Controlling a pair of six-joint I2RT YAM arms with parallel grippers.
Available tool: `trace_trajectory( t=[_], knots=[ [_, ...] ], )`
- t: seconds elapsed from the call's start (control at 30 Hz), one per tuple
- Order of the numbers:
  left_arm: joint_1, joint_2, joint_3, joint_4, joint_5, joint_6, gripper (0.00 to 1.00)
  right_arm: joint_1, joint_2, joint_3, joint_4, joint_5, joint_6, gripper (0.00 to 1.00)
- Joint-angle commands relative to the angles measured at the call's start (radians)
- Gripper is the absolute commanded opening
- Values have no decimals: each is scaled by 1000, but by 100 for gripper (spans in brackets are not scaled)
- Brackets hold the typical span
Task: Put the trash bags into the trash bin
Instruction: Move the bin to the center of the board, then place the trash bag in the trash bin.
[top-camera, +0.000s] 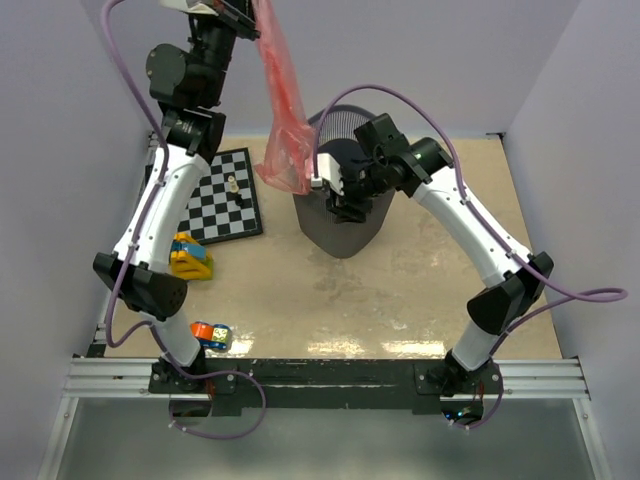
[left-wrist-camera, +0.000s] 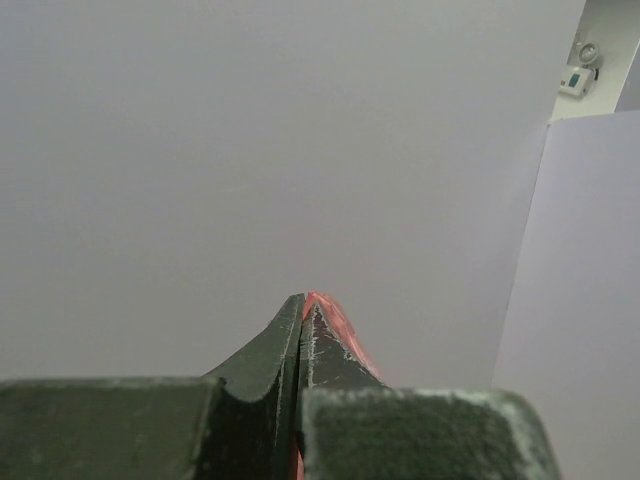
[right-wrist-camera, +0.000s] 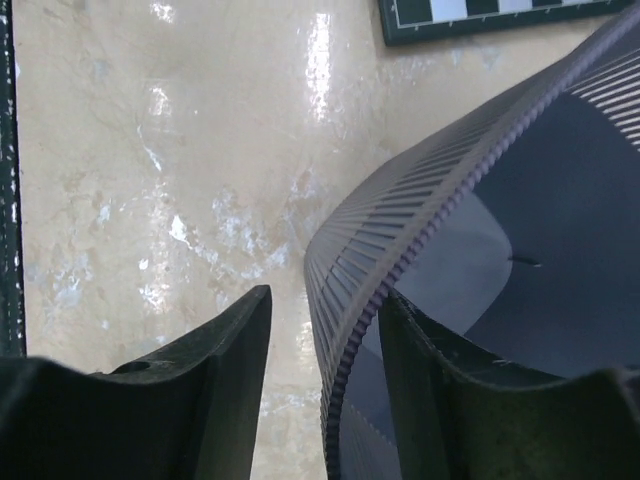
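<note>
The red-orange trash bag (top-camera: 282, 110) hangs limp from my left gripper (top-camera: 247, 22), which is raised high at the back and shut on the bag's top. The bag's lower end dangles at the left rim of the dark mesh trash bin (top-camera: 340, 235). In the left wrist view the fingers (left-wrist-camera: 303, 300) are closed with a strip of red film (left-wrist-camera: 338, 325) between them. My right gripper (top-camera: 346, 200) is at the bin's near-left rim. In the right wrist view it (right-wrist-camera: 325, 295) is open and straddles the rim (right-wrist-camera: 430, 220), one finger outside, one inside.
A chessboard (top-camera: 222, 195) with a small piece on it lies left of the bin. A yellow toy (top-camera: 190, 255) and a blue-orange toy (top-camera: 210, 335) lie near the left arm. White walls enclose the table on three sides.
</note>
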Motion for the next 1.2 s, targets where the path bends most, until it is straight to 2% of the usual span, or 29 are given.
trace_trajectory(
  t=[0.0,0.13,0.3,0.43,0.5,0.57,0.7,0.77,0.87,1.03,1.17],
  knots=[
    [-49,27,58,75,-16,-41,0,1,-136,5,49,4,-22,53],
    [-93,61,62,81,-22,-29,0,-39,-306,-133,124,206,102,60],
    [-119,86,44,55,-32,-17,0,-265,-386,-126,130,225,198,65],
    [-121,55,-20,24,-45,-12,0,-322,-415,-123,215,269,306,66],
    [-121,34,-74,18,-45,-12,0,-327,-426,-97,266,240,369,66],
    [-121,14,-109,19,-37,-17,0,-327,-431,-62,302,149,420,68],
    [-121,-8,-166,18,-34,-43,0,-326,-460,-52,341,-141,382,79],
    [-122,-11,-184,15,-45,-52,0,-323,-466,-72,364,-204,399,85],
    [-122,-16,-198,10,-49,-64,0,-301,-455,-118,388,-206,420,86],
    [-124,-17,-185,3,-51,-72,0,-228,-466,-230,505,-38,403,86],
    [-124,-16,-152,-7,-49,-74,0,-201,-443,-258,552,-14,394,86]
  ],
)
